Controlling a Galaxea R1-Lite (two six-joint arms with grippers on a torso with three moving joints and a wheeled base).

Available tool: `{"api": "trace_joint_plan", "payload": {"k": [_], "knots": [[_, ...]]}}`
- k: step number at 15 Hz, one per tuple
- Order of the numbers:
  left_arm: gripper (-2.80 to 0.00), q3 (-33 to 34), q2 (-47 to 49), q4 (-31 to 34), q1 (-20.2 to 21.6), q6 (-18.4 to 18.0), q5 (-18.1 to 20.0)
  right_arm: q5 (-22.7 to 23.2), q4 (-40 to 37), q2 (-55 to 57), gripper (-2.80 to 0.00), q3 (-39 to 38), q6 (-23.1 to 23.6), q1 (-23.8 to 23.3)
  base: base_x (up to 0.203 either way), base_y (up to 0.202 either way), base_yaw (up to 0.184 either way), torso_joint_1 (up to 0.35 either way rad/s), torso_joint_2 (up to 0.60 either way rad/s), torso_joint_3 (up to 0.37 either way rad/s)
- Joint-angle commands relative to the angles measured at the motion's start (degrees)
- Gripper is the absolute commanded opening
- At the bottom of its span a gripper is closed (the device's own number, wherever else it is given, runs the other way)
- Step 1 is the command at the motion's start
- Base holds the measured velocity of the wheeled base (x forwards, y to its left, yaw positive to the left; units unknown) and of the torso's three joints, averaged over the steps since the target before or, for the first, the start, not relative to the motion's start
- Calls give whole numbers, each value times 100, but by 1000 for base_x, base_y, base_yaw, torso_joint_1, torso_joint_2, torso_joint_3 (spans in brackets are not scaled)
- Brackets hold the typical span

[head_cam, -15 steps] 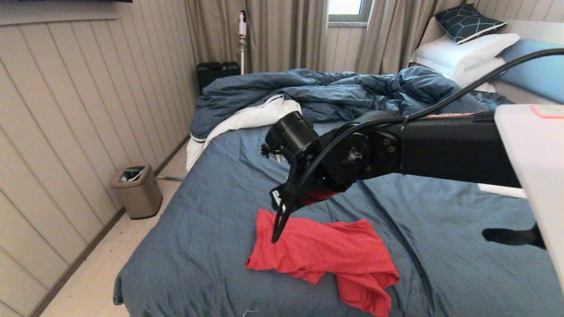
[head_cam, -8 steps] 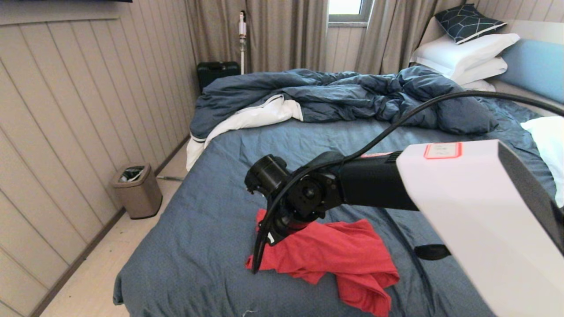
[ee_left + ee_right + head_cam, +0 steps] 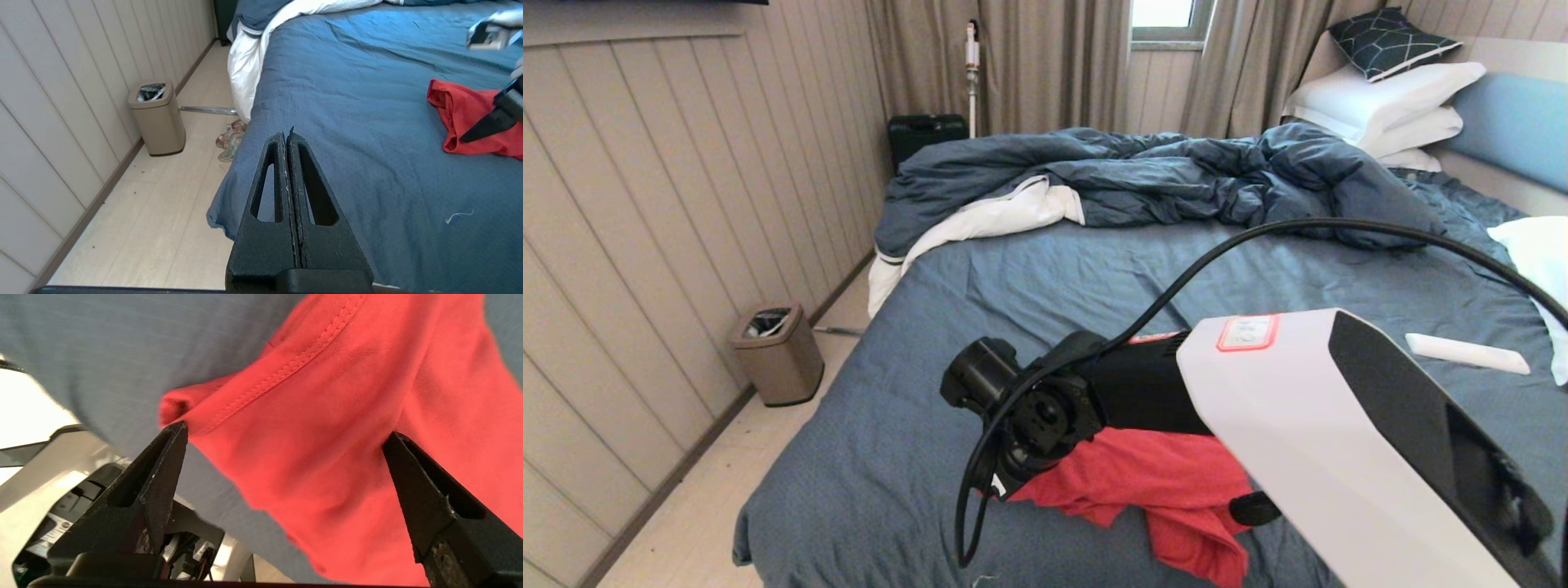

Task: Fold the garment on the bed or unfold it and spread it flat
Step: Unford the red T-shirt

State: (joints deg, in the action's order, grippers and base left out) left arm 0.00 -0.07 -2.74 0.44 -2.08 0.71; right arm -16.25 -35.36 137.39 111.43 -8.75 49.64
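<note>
Garment is lying bunched at 5 o'clock of your spread, empty right gripper, long axis running 10-to-4; clenched left gripper is sitting farther off.

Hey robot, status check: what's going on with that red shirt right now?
Right tool open over the rumpled red T-shirt, nothing gripped. Left tool shut, parked off the bed edge. Nothing in the way.

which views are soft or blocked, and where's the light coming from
Head view: daylight from the window; the right arm's black wrist and forearm hide part of the red T-shirt. Right wrist view: shirt fabric and the open right pincer look soft up close. Left wrist view: sharp on the shut left pincer.
</note>
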Motion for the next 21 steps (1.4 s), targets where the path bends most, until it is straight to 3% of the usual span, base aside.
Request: {"api": "trace_joint_plan", "payload": {"k": [1, 3, 4, 9, 17, 21], "knots": [[-280, 0, 7, -16, 9, 6, 0, -10, -15, 151, 0, 10, -4, -15, 0, 0, 0, 0, 0, 0], [-280, 0, 7, -16, 0, 6, 0, -18, -14, 234, 0, 19, -4, -41, 0, 0, 0, 0, 0, 0], [-280, 0, 7, -16, 7, -1, 0, -27, -15, 244, -280, 10, -4, -42, 0, 0, 0, 0, 0, 0], [-280, 0, 7, 10, 0, -2, 0, -65, -44, 84, -280, 8, -3, -23, 0, 0, 0, 0, 0, 0], [-280, 0, 7, 19, 2, -11, 8, -458, -11, -1334, -280, 54, 71, -137, 0, 0, 0, 0, 0, 0], [-280, 0, 7, 19, 6, -6, 8, -475, 440, -1620, -280, 74, 124, -345, 0, 0, 0, 0, 0, 0]]}}
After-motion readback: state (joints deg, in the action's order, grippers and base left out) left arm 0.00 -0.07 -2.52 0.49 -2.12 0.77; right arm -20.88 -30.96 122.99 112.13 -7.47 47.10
